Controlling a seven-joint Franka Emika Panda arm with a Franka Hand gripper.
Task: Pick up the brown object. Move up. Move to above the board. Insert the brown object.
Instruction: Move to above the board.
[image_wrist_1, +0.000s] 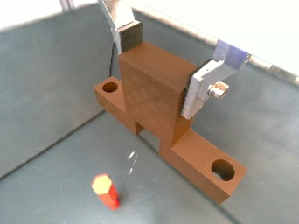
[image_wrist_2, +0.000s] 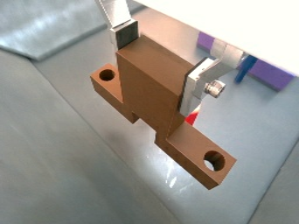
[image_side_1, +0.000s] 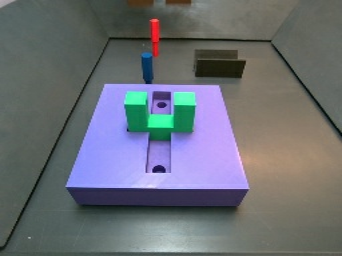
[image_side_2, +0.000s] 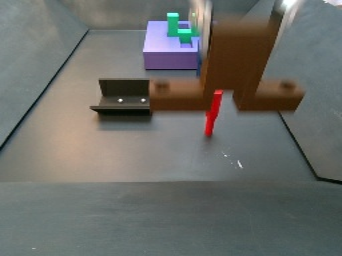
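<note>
My gripper (image_wrist_1: 163, 63) is shut on the brown object (image_wrist_1: 152, 101), gripping its upright block; it shows in both wrist views (image_wrist_2: 162, 63). The brown object (image_wrist_2: 152, 87) is a reddish-brown bar with a round hole near each end and a tall block in the middle. It hangs above the grey floor, away from the board. In a side view the brown object (image_side_2: 238, 70) fills the foreground, with the fingers mostly cut off above it. The purple board (image_side_1: 160, 150) carries a green U-shaped block (image_side_1: 160, 112) over its long groove. The board also shows far back (image_side_2: 171, 50).
A red peg (image_wrist_1: 107, 191) stands on the floor below the held piece, also seen in a side view (image_side_2: 211, 112). A blue peg (image_side_1: 146, 65) and the red peg (image_side_1: 154, 38) stand behind the board. The dark fixture (image_side_2: 127, 97) sits nearby (image_side_1: 219, 64). Grey walls enclose the floor.
</note>
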